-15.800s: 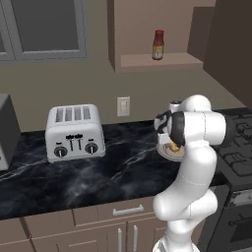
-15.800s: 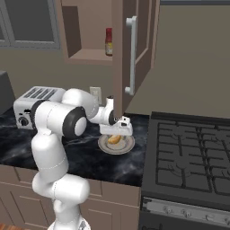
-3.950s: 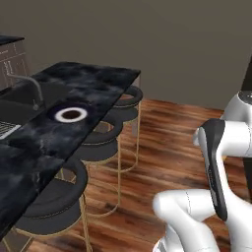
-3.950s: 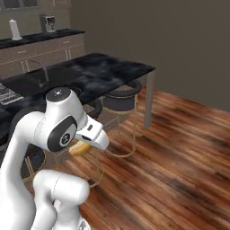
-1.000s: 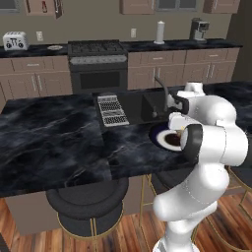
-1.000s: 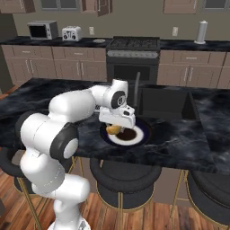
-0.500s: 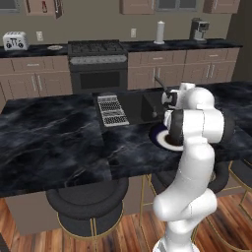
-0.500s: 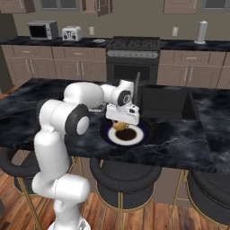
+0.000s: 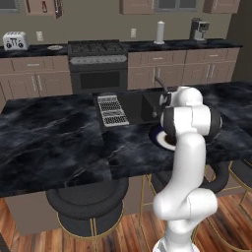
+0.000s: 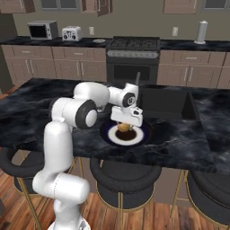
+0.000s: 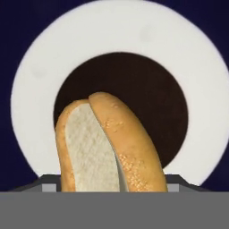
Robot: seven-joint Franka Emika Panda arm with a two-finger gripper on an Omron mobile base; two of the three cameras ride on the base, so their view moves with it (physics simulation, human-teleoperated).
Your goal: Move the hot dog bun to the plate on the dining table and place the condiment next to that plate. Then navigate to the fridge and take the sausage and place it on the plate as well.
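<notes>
End effector [image 10: 125,127] pointing straight down — arm bent low over the bench [image 10: 188,139] — gripping the hot dog bun [image 11: 105,145] above the plate [image 11: 192,89].

Counter: black marble island [image 9: 59,142], with a sink basin [image 10: 166,102] sunk into it.
Rack: grey ridged drying rack [image 9: 112,110] lying flat on the island, just beside the sink.
Stools: round black stools with gold legs [image 9: 86,206] tucked under the island's near edge.
Back wall: stove [image 9: 97,64] between brown cabinets; toaster [image 9: 14,40] far left; paper towel roll [image 9: 160,32] and coffee machine [image 9: 199,29] to the right.
Microwave: on the back counter [image 10: 42,30], beside the toaster.
</notes>
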